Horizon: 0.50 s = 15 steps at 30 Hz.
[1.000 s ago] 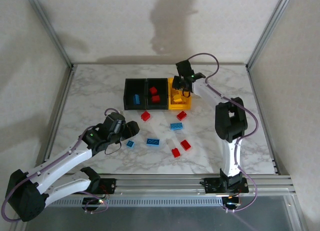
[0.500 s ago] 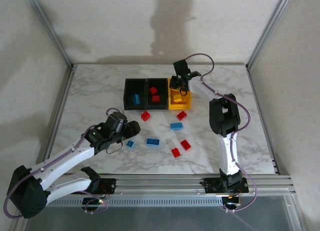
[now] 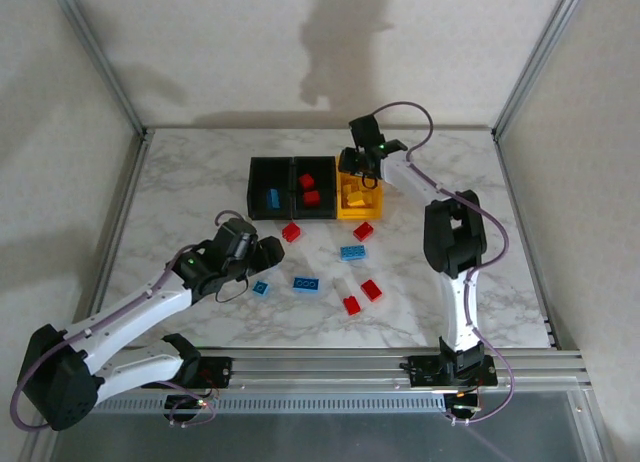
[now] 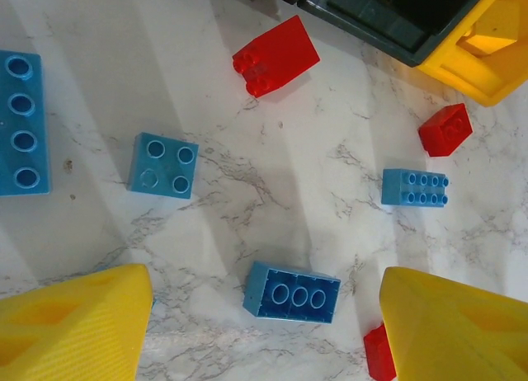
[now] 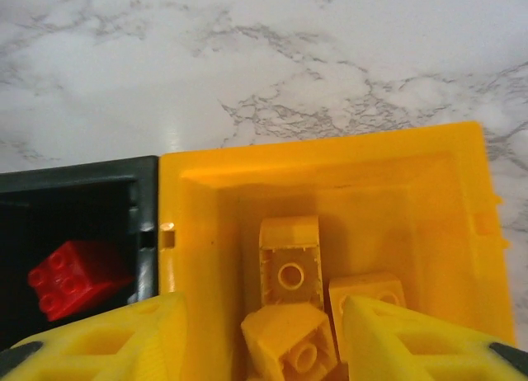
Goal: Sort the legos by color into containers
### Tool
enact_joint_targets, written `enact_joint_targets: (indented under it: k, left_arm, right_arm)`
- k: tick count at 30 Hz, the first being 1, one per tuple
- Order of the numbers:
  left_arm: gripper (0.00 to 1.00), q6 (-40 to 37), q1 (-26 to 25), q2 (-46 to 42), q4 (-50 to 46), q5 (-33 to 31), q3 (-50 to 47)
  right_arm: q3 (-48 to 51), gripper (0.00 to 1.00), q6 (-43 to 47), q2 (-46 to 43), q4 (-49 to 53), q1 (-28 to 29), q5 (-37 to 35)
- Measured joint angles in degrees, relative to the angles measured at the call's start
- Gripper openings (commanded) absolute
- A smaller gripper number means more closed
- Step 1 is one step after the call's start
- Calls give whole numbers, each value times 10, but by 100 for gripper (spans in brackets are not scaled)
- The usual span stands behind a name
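The three joined bins stand at the back: a black one (image 3: 270, 200) with a blue brick, a black one (image 3: 312, 194) with red bricks, and a yellow one (image 3: 355, 200). My right gripper (image 3: 360, 172) hangs open over the yellow bin (image 5: 330, 162). Three yellow bricks (image 5: 289, 270) lie inside it, one of them loose between my right gripper's (image 5: 260, 352) fingers. My left gripper (image 4: 264, 331) is open well above the table. An upside-down blue brick (image 4: 291, 293) lies on the marble below its fingers, untouched. Red and blue bricks (image 3: 352, 252) are scattered in front of the bins.
Around the left gripper lie a blue square brick (image 4: 163, 165), a long blue brick (image 4: 21, 121), a red brick (image 4: 275, 55), another red one (image 4: 445, 129) and a blue one (image 4: 415, 187). A red brick (image 4: 378, 354) appears beside the right finger's inner edge.
The left gripper has hardly moved. The right gripper has shifted slightly left and back over the yellow bin.
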State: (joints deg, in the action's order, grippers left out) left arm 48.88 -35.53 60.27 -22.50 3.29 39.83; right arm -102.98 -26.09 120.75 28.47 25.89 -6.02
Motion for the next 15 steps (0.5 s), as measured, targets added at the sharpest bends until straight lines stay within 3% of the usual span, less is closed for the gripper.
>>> enact_joint_targets:
  k: [8,15]
  left_arm:
    - [72,0,0,48,1,-13,26]
    - [78,-31,-3,164,12,-33,97]
  right_arm:
    - [155,49,-1,-181,-43,32,-4]
    - [386,48,-22,-344,-102,63,15]
